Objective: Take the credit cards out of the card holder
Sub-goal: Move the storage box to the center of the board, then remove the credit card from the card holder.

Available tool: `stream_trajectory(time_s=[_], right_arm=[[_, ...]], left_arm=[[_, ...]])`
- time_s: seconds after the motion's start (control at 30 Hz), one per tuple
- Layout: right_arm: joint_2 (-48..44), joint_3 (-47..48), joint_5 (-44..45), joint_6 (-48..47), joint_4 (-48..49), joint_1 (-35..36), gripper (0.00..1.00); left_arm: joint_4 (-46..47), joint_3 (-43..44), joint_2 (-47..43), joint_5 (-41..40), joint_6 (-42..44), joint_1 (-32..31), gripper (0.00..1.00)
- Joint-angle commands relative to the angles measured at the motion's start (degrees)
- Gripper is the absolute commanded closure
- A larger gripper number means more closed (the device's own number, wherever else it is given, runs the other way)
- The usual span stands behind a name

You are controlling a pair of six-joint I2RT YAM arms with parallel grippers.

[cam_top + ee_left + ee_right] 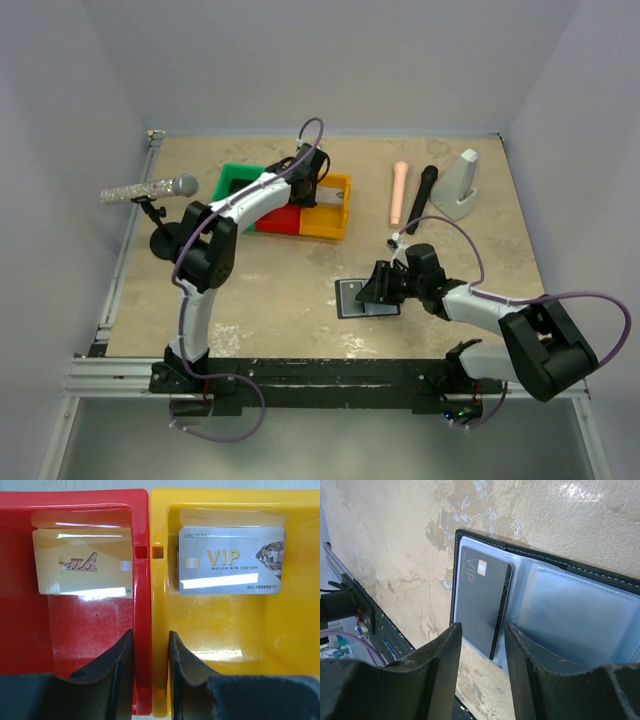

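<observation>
The card holder (352,300) lies open near the table's front, its pale grey-blue inner faces (570,615) up. The dark card (480,600) sits in its left pocket. My right gripper (482,630) is open just above the wallet's near edge, with the card's lower end between the fingers; it also shows in the top view (378,283). The tan card (82,562) lies in the red bin (30,630). The silvery card (230,560) lies in the yellow bin (280,635). My left gripper (151,640) is closed on the wall between these bins.
The joined green (238,180), red and yellow bins stand at the back centre. A microphone on a stand (150,190) is at the left. A pink stick (399,192), a black stick (422,195) and a grey wedge (460,185) lie at the back right.
</observation>
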Motion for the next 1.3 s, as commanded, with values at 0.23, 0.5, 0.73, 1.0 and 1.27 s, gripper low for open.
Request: stream_trajectory(time_s=[0.23,0.5,0.73,1.0,1.27], right_arm=[[0.7,0.9,-0.8,-0.4,0.9,-0.4,0.55],[0.7,1.1,-0.7,-0.5,0.8,-0.3,0.55],[0.9,0.7,0.2,-0.8,1.0,-0.4,0.55],[-0.9,0.6,0.6,-1.2,0.0,-0.4,0.55],[-1.6,0.4,0.3,-0.9,0.4,-0.3,0.55]], left_arm=[[4.5,7.1,-0.3,0.7,1.3,0.5,0.95],[6.1,3.4,-7.4,3.5,1.5,0.4,0.43],[7.0,-5.2,-21.9,4.9,-1.9,-1.8,0.23],[17.3,-39.2,-40.3,9.5,-12.6,-10.7,0.55],[34.4,-55.3,-39.8,18.2,-18.9,-15.5,0.84]])
